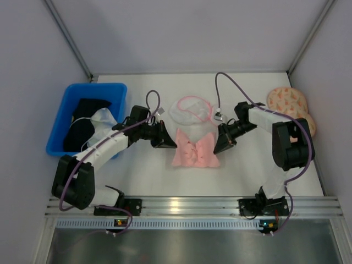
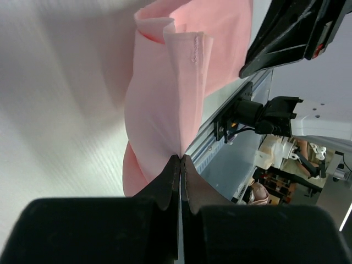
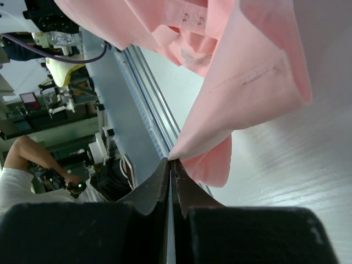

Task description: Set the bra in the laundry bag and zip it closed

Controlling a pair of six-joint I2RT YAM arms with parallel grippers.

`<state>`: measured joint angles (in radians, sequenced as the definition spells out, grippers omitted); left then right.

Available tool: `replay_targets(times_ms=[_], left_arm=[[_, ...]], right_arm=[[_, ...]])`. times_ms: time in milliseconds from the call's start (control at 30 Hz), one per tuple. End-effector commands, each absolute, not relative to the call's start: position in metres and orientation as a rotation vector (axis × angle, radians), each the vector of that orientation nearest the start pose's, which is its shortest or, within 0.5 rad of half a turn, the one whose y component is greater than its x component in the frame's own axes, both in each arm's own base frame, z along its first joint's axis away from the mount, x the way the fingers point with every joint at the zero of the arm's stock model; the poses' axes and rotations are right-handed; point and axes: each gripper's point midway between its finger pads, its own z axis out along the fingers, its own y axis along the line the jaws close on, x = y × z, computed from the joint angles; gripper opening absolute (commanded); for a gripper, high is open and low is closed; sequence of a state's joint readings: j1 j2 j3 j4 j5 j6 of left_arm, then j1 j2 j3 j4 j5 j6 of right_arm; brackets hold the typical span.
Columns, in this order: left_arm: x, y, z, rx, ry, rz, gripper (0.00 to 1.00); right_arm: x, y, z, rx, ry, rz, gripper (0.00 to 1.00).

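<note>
The light-pink bra [image 1: 195, 149] hangs bunched over the middle of the table, stretched between my two grippers. At the bra's left edge my left gripper [image 1: 168, 144] is shut; the left wrist view shows the pink fabric [image 2: 165, 99] drawn to a point pinched at its tips [image 2: 180, 158]. My right gripper [image 1: 219, 147] is shut on the bra's right edge, where a fold of the cloth [image 3: 247, 88] narrows into its tips [image 3: 170, 160]. The laundry bag [image 1: 190, 111], white mesh with pink edging, lies just behind the bra, between the two wrists.
A blue bin [image 1: 59, 121] with black and white garments stands at the left, beside the left arm. A peach speckled two-lobed item [image 1: 290, 103] lies at the far right by the wall. An aluminium rail [image 1: 187, 206] runs along the near edge.
</note>
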<state>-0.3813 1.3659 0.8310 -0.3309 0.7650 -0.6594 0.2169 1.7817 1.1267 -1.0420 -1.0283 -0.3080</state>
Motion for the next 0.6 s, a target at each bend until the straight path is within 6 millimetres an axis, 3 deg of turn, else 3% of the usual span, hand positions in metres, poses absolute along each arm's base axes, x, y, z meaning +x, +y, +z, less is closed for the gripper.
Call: replay_targets(times_ms=[0, 200, 433, 567], left_arm=[[0.228, -0.266, 0.174, 0.054, 2.534, -1.390, 0.00], [0.220, -0.307, 0.183, 0.107, 2.570, -1.385, 0.00], [0.223, -0.353, 0.171, 0.121, 2.573, -1.461, 0.00], [0.226, -0.379, 0.152, 0.130, 2.592, -1.479, 0.00]], right_arm=[[0.210, 0.211, 0.121, -0.668, 2.616, 1.695, 0.00], [0.210, 0.216, 0.114, -0.657, 2.634, 1.742, 0.00], [0.210, 0.214, 0.105, -0.631, 2.667, 1.742, 0.00], [0.214, 0.206, 0.101, -0.592, 2.680, 1.724, 0.00]])
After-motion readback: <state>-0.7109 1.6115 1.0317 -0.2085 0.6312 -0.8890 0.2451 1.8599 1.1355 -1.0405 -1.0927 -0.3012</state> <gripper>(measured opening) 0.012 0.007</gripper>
